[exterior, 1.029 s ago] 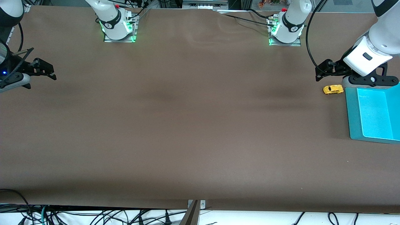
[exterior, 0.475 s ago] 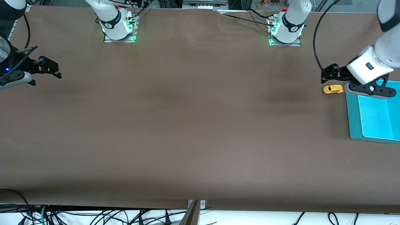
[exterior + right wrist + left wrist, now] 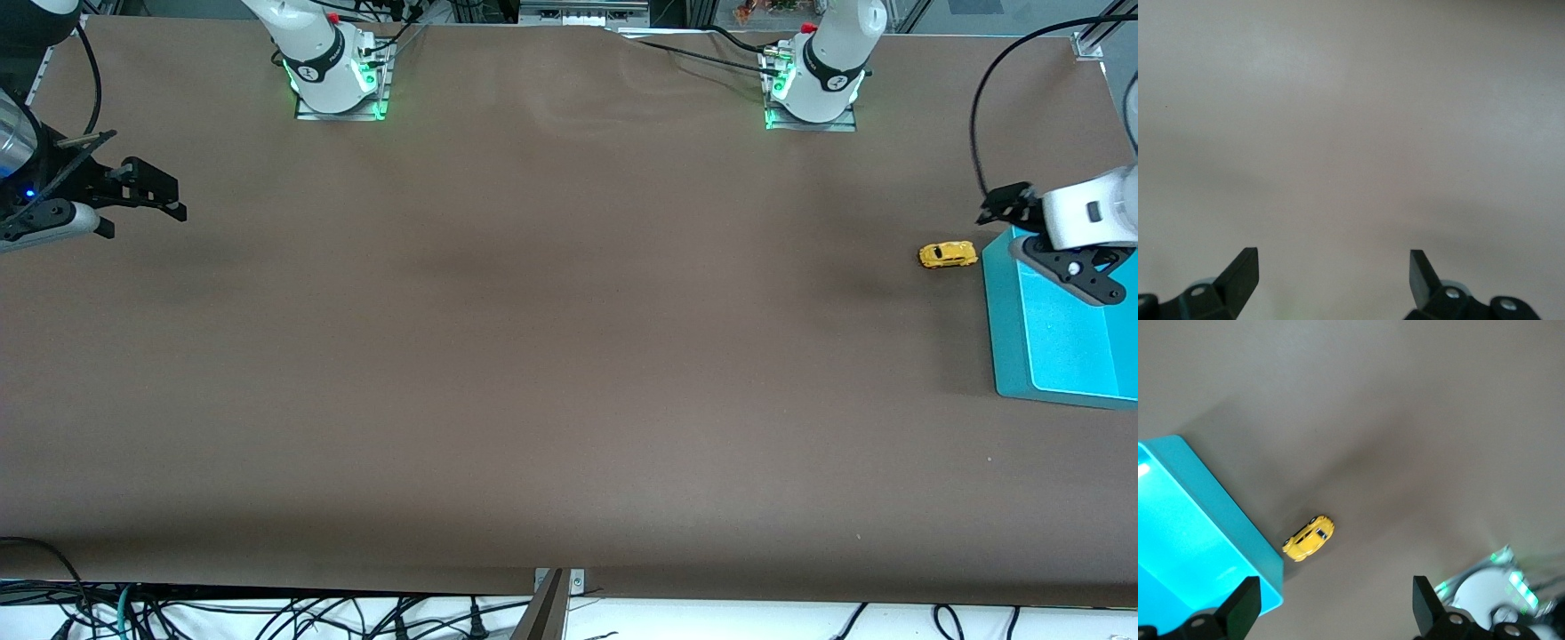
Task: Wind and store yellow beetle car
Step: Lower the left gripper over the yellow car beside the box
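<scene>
The tiny bright-yellow beetle toy car with dark windows (image 3: 948, 255) is seen standing on the brown tabletop (image 3: 551, 356) at the left arm's end, just beside the outer wall of a turquoise plastic bin (image 3: 1000, 320) and not inside it. The left hand (image 3: 1003, 207) is held in the air over the bin's corner near the car, its fingers spread wide and nothing gripped; in the left wrist view the car (image 3: 1309, 537) is shown on the tabletop between the two released fingertips (image 3: 1245, 603), well below them. The right hand (image 3: 164, 200) is kept waiting over the bare tabletop at the right arm's end, likewise released and empty. No part of the task can be judged as done: the car is not yet grasped, wound or stored. Picking it up, winding it and placing it in the bin all appear to be left.
</scene>
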